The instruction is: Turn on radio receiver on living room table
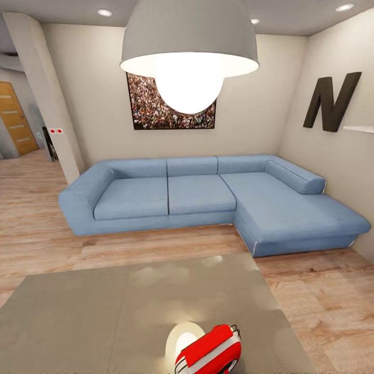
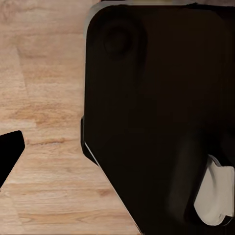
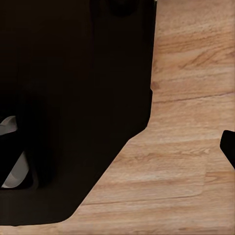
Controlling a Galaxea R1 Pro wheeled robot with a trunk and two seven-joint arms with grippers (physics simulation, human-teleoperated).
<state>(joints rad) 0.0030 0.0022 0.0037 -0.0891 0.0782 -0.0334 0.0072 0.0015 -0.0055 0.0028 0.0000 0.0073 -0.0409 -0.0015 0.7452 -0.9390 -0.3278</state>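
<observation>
Head view: the living room, seen over the low glossy grey counter [image 1: 104,311]. The red radio receiver [image 1: 210,352] stands on the counter at its near edge, close to the robot and right of the counter's middle, partly cut by the frame's lower border. Its long axis runs obliquely, one end toward the blue L-shaped sofa [image 1: 208,197] and to the right, its thin wire handle [image 1: 235,329] at that far end. A bright reflection of the grey dome pendant lamp [image 1: 189,36] lies on the counter just beside the radio, on its left. The framed crowd picture [image 1: 150,109] hangs above the sofa.

Wrist views: each camera looks down on the light wood plank floor [image 2: 44,98] past the robot's dark base [image 2: 156,98]; a dark tip sits at the frame's edge in each, too little to judge whether either tool is open or closed.

Judgement: the radio lies forward of and above both lowered arms. Being right of centre, it probably favours the right arm.
</observation>
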